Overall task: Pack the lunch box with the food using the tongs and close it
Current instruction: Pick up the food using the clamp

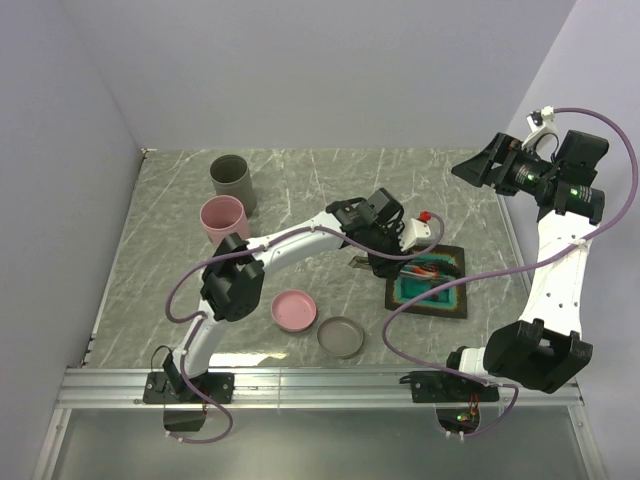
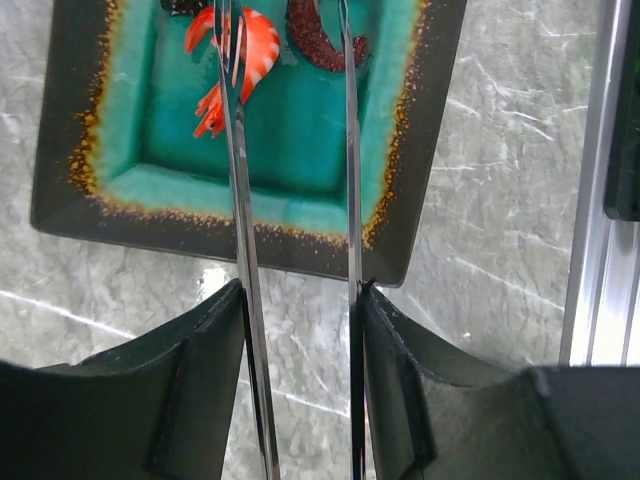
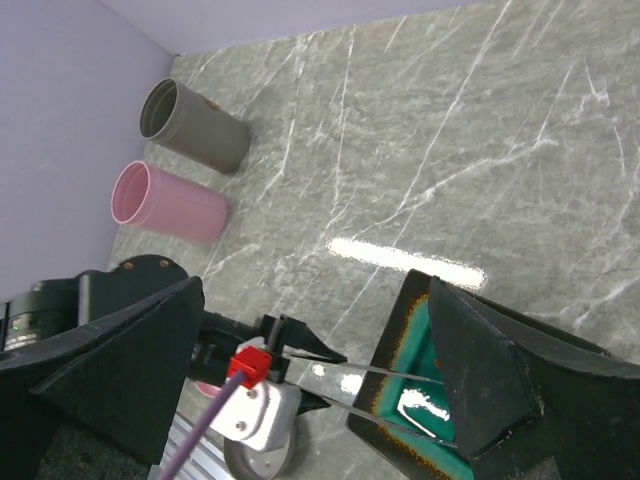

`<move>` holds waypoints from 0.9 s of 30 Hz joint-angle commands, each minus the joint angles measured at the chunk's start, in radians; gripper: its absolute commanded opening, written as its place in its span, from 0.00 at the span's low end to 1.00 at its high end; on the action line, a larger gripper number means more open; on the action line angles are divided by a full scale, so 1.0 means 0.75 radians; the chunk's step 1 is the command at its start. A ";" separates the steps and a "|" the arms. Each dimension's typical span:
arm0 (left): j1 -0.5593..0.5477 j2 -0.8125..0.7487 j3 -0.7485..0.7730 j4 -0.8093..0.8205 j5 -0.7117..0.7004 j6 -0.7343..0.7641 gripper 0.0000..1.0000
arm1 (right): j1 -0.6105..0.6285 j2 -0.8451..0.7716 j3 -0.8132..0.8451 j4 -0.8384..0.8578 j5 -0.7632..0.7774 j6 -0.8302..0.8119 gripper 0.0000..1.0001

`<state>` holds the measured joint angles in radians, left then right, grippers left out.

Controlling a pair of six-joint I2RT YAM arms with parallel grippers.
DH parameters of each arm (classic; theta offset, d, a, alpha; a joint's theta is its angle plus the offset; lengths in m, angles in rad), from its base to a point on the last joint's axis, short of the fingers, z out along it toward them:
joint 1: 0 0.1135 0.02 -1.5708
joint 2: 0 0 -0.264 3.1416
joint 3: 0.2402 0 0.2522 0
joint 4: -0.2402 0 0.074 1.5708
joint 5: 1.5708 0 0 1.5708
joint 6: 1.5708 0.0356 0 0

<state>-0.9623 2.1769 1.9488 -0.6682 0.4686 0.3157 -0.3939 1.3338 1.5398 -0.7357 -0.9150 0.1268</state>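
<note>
The left gripper (image 2: 300,390) fills the bottom of the left wrist view. Its two black fingers (image 2: 205,385) are closed partway on the tongs (image 2: 241,300), one pad pressed against the outside of each slim arm. The tongs' long axis runs straight from 6 o'clock, where they pass between the pads, to 12 o'clock, and the two arms are nearly parallel. Their tips reach well beyond the hand, out over the teal square plate (image 2: 60,200). The 9 o'clock arm ends across the orange-red shrimp (image 2: 262,45), which lies on the plate's teal floor near the top edge of the view. The 3 o'clock arm ends just beside a dark red crescent-shaped piece (image 2: 318,42). Whether the tips touch the shrimp cannot be told from here.

From the top camera the tongs seem to point from the hand toward about 4 o'clock, onto the plate, though they are hard to make out there. The grey container (image 1: 233,180) and pink container (image 1: 223,222) stand upright at 9 to 10 o'clock from the hand. The pink lid (image 1: 295,310) and grey lid (image 1: 342,337) lie at 7 o'clock.

The right gripper (image 1: 480,165) hangs high at 2 o'clock with its jaws spread wide and nothing in them.
</note>
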 commanded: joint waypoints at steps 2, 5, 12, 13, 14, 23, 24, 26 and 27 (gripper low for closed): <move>-0.026 0.038 0.095 0.071 -0.036 -0.040 0.51 | -0.015 -0.040 -0.004 0.054 -0.024 0.013 1.00; -0.036 0.053 0.099 0.085 -0.042 -0.051 0.51 | -0.015 -0.044 -0.008 0.056 -0.026 0.013 1.00; -0.065 0.088 0.116 0.085 -0.042 -0.063 0.51 | -0.019 -0.058 -0.032 0.075 -0.030 0.021 1.00; -0.069 0.094 0.114 0.083 -0.042 -0.061 0.51 | -0.019 -0.058 -0.032 0.077 -0.032 0.021 1.00; -0.077 0.096 0.116 0.079 -0.044 -0.057 0.51 | -0.021 -0.058 -0.032 0.075 -0.030 0.021 1.00; -0.106 0.094 0.093 0.063 -0.077 -0.038 0.48 | -0.027 -0.060 -0.036 0.081 -0.040 0.025 1.00; -0.104 0.094 0.093 0.060 -0.083 -0.040 0.47 | -0.027 -0.060 -0.040 0.083 -0.038 0.025 1.00; -0.104 0.094 0.093 0.056 -0.097 -0.036 0.45 | -0.029 -0.064 -0.043 0.085 -0.040 0.025 1.00; -0.104 0.092 0.091 0.054 -0.105 -0.036 0.44 | -0.029 -0.064 -0.043 0.083 -0.040 0.025 1.00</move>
<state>-1.0359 2.2547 1.9873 -0.6384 0.4122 0.2916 -0.4061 1.3239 1.5162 -0.7109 -0.9291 0.1402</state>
